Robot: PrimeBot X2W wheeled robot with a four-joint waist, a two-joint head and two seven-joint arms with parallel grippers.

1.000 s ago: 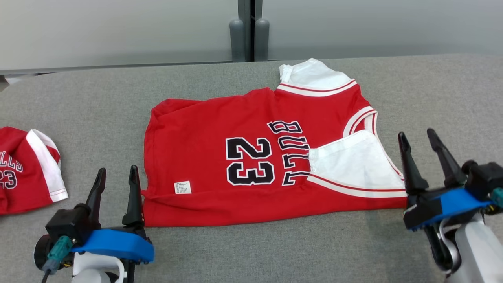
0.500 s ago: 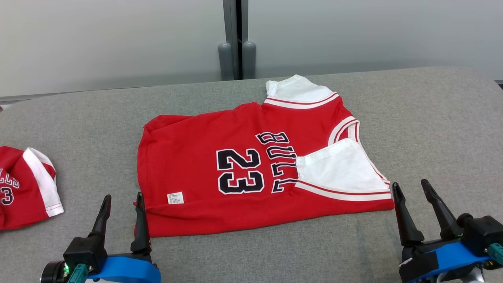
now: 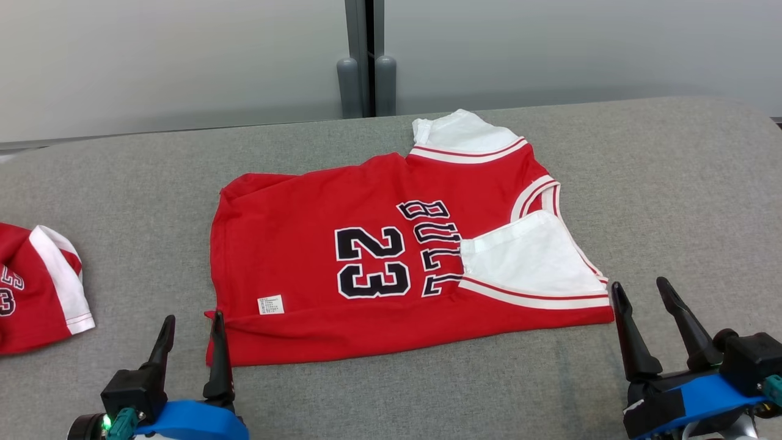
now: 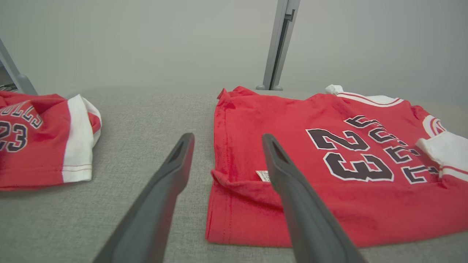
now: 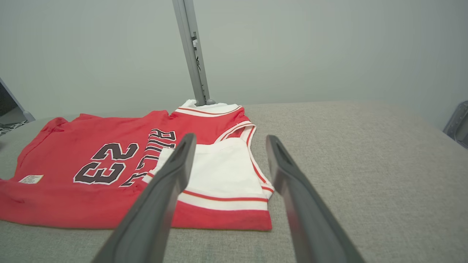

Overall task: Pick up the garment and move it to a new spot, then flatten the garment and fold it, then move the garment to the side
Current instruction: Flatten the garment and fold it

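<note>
I see my left gripper (image 3: pixel 192 316) spread wide and empty, its inner finger at the near hem corner of the red Bulls jersey (image 3: pixel 317 269); I can't tell whether it touches the cloth. My right gripper (image 3: pixel 639 284) is equally splayed, holding nothing, just beside the jersey's shoulder end. The jersey lies partly folded in the middle of the grey padded table (image 3: pixel 672 183), with another red jersey (image 3: pixel 36 287) well off to the left.

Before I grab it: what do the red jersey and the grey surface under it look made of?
Red jersey: soft matte knit, likely cotton or a blend, not shiny mesh; it lies limp with a rumpled hem and stitched seams.
Grey surface: matte woven or felt-like fabric cover, with a fine heathered grain; its rounded corner suggests padding beneath.
</note>
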